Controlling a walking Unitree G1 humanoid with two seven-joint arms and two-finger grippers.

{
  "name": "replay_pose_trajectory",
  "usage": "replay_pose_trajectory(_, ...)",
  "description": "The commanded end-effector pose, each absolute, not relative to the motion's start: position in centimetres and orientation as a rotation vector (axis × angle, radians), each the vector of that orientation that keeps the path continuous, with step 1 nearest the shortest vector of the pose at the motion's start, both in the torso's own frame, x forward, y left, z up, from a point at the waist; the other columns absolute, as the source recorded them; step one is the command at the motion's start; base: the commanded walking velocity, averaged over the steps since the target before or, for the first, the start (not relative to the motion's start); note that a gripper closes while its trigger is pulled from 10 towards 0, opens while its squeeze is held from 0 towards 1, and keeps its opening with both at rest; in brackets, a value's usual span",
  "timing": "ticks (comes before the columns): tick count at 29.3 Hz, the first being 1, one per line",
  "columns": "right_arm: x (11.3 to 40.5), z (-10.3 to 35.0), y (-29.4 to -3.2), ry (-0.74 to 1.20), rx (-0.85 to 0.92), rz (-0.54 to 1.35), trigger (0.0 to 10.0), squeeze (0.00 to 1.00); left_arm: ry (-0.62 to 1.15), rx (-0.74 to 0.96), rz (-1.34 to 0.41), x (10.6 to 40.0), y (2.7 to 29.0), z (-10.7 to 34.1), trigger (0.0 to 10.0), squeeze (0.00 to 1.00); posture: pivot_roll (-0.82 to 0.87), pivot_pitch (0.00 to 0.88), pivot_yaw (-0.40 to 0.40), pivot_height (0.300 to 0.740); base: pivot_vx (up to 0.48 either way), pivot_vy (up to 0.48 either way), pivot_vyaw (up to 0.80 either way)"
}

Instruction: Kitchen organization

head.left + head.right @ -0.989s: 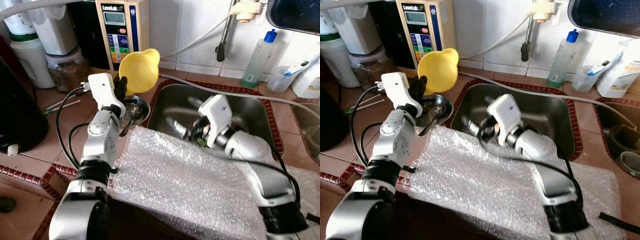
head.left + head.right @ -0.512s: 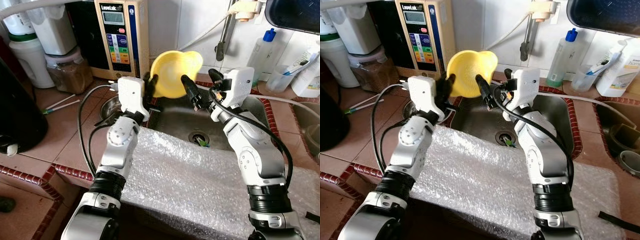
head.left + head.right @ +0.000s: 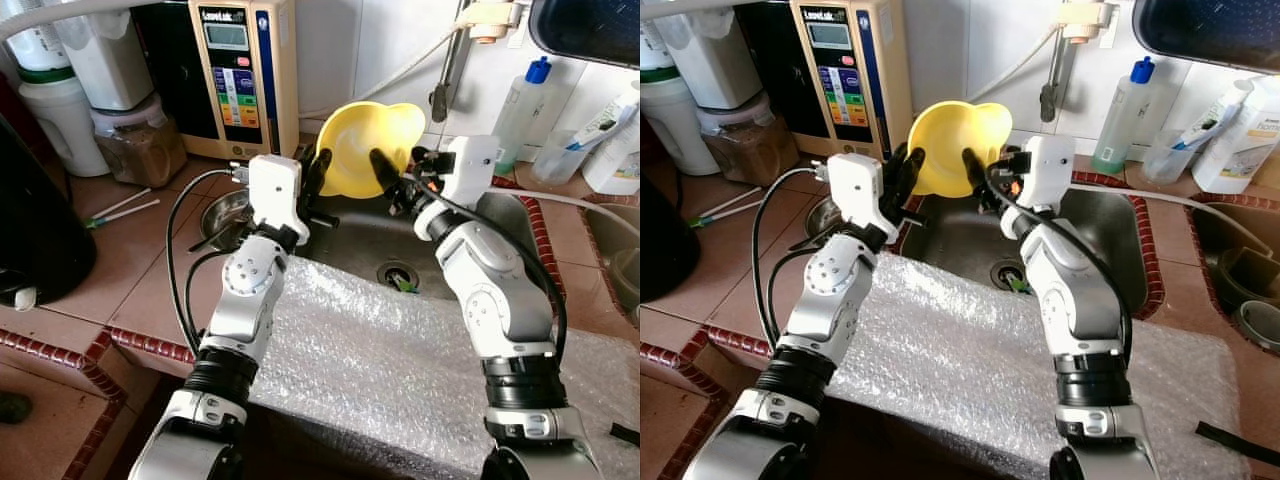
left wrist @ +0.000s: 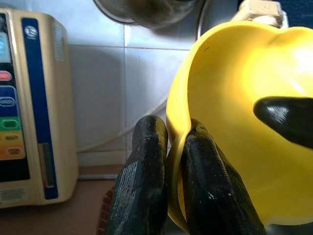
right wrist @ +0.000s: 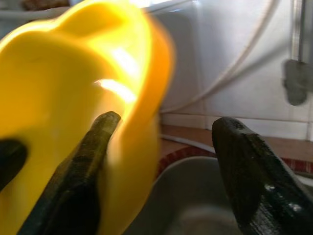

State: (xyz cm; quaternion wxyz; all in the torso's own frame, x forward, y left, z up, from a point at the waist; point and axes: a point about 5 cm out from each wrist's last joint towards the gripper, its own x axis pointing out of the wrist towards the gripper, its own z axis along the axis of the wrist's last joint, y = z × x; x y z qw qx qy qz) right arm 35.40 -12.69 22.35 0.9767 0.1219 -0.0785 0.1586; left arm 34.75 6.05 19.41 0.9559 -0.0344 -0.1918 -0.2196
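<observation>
Funnel-shaped yellow bowl (image 3: 368, 148), held tilted above the back rim of the steel sink (image 3: 350, 225), upper centre of the frame. Left gripper (image 3: 316, 170) pinches the bowl's left rim, fingers (image 4: 146, 191) closed on either side of the wall. Right gripper (image 3: 392, 178) stands spread wide at the bowl's right side, one finger (image 5: 83, 181) inside the cavity, the other clear of it. Bubble wrap (image 3: 390, 370) covers the counter front below both arms. Water ionizer (image 3: 245, 75) stands upper left against the tiled wall; a clear bottle with a blue cap (image 3: 520, 110) upper right.
</observation>
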Motion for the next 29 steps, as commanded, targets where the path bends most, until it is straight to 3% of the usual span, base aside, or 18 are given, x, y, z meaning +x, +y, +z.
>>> replay_pose_trajectory(1, 35.7, 22.2, -13.6, -0.142, 0.263, 0.274, 0.0, 0.00, -0.422, -0.073, -0.451, 34.6, 6.1, 20.2, 0.0, 0.00, -0.02, 0.000, 0.040, 0.740, 0.000, 0.000, 0.00)
replay_pose_trajectory(29, 36.2, 21.6, -14.9, -0.062, 0.350, 0.186, 0.0, 0.00, -0.437, -0.017, -0.452, 34.4, 5.9, 20.2, 0.0, 0.00, -0.03, 0.000, 0.040, 0.740, 0.000, 0.000, 0.00)
